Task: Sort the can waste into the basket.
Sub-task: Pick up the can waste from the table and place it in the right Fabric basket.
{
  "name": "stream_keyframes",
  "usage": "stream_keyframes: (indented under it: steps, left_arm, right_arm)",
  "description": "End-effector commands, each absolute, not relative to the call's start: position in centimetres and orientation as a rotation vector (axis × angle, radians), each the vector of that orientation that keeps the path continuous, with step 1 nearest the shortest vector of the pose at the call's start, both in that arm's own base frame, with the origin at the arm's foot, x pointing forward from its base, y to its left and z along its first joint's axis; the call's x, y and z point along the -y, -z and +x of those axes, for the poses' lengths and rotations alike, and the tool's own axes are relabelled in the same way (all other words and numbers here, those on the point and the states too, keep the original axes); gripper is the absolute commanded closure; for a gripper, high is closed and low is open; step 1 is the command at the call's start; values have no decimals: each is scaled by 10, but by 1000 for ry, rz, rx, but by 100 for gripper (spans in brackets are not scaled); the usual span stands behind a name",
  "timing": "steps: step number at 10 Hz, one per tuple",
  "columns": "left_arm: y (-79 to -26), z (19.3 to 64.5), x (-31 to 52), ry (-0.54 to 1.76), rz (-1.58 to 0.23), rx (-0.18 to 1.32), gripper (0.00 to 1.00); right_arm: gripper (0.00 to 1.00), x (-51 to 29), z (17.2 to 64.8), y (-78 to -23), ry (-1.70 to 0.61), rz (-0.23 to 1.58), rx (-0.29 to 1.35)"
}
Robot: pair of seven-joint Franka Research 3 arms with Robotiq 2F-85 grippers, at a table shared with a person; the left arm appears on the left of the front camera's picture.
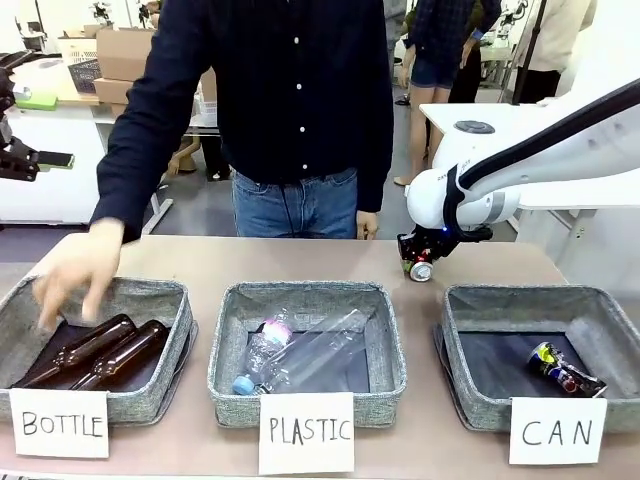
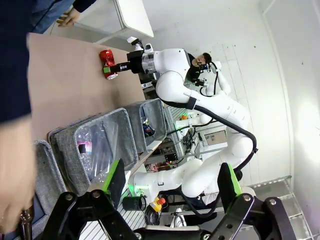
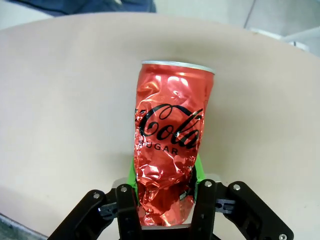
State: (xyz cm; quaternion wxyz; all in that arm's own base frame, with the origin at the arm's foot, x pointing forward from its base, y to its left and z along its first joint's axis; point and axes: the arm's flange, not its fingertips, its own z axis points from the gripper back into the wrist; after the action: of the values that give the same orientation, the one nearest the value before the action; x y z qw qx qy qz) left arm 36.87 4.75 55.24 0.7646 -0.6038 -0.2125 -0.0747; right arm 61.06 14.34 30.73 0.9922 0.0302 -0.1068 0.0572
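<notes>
The crumpled red can (image 3: 167, 160), thin dented metal with a silver rim, lay on the smooth tan table (image 1: 300, 262) at the far right, clenched between the right gripper's (image 1: 420, 266) green pads; a dark can (image 1: 562, 368) rested in the grey woven basket (image 1: 470, 345) carded "CAN" at near right; the left gripper (image 2: 170, 187) hung with jaws spread wide, grasping nothing; a person's hand (image 1: 75, 268) reached over the "BOTTLE" basket (image 1: 160, 300).

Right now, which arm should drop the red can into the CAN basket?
Right. Its gripper has its jaws shut on the red can on the table, just behind the CAN basket. The left gripper is open, holding nothing, raised off to the side.
</notes>
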Motion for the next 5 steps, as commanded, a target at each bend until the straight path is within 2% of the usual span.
stream_keyframes:
  steps: [1, 3, 4, 5]
  left_arm:
    - [-554, 367, -46, 166, -1324, 483, 4]
    - [-554, 367, -46, 166, -1324, 483, 4]
    - [-554, 367, -46, 166, -1324, 483, 4]
    - [-554, 367, -46, 166, -1324, 483, 4]
  right_arm:
    - [100, -146, 610, -307, -85, 21, 222]
    - [100, -144, 591, -330, -156, 90, 238]
    - [100, -139, 554, -366, -210, 72, 298]
    - [100, -137, 486, -406, -334, 62, 290]
